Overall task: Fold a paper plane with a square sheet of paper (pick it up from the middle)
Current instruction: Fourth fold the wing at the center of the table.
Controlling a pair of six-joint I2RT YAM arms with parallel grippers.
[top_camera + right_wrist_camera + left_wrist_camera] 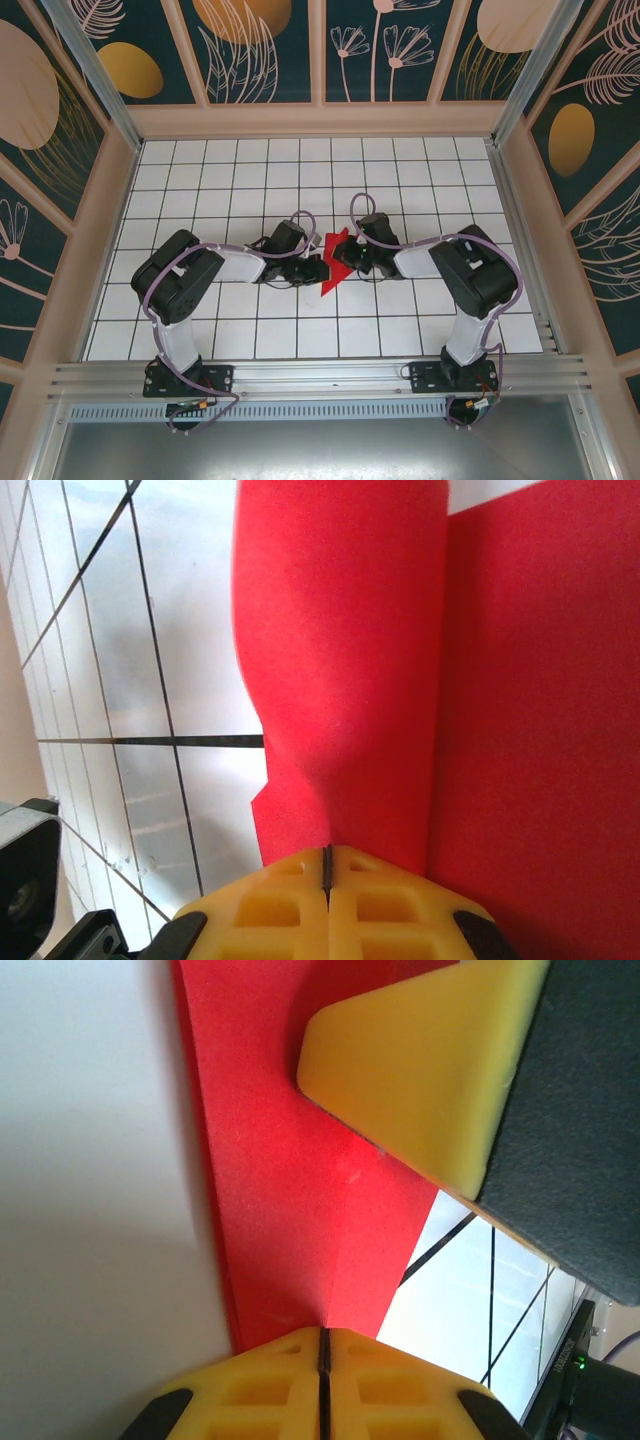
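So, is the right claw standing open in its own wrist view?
No, the right claw is shut, pinching an edge of the red paper between its closed tips.

White gridded table [250, 330] inside floral-patterned walls [260, 50].

paper [331, 275]: thin, plain, bright red [290, 1180]
state: partly folded and layered; one flap [340, 660] curls up beside a flatter layer [530, 730]
pose: narrow tip toward the table's [250, 180] near edge
place: middle of the table
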